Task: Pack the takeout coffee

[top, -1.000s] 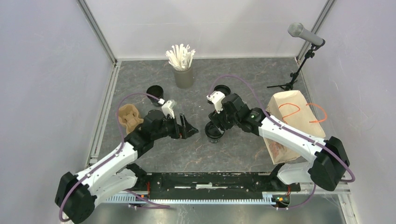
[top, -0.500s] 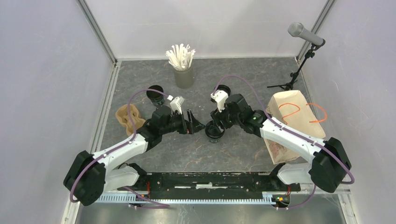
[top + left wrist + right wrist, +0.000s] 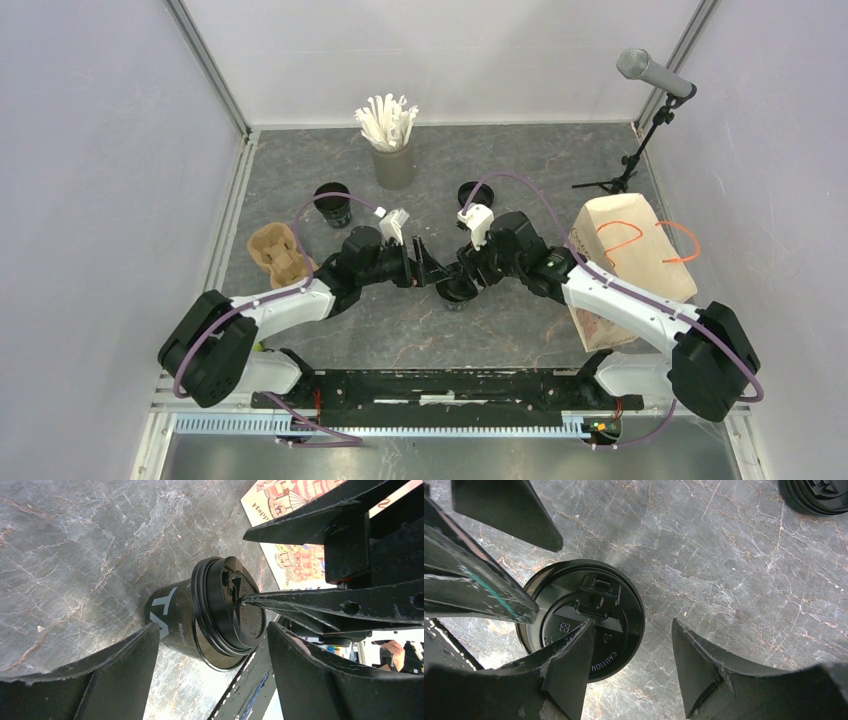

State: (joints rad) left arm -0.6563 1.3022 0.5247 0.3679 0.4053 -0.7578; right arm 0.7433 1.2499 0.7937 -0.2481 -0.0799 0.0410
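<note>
- A robotics lab test cell: plain white panel walls, held in bare aluminium frame posts, box in a grey marble-patterned tabletop.
- 2 white-and-black robot arms, the left arm and the right arm, stand on a black metal rail at the table's near edge.
- A grey microphone on a small black tripod stand sits in the far right corner.
- The coffee-shop goods are just a few props: black disposable cups and lids, a brown pulp cup carrier, a grey cup of white straws and a brown paper bag with orange handles.

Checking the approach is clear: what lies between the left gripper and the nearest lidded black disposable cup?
Nothing; the left gripper's fingertips are already at the cup, per the left wrist view.
</note>
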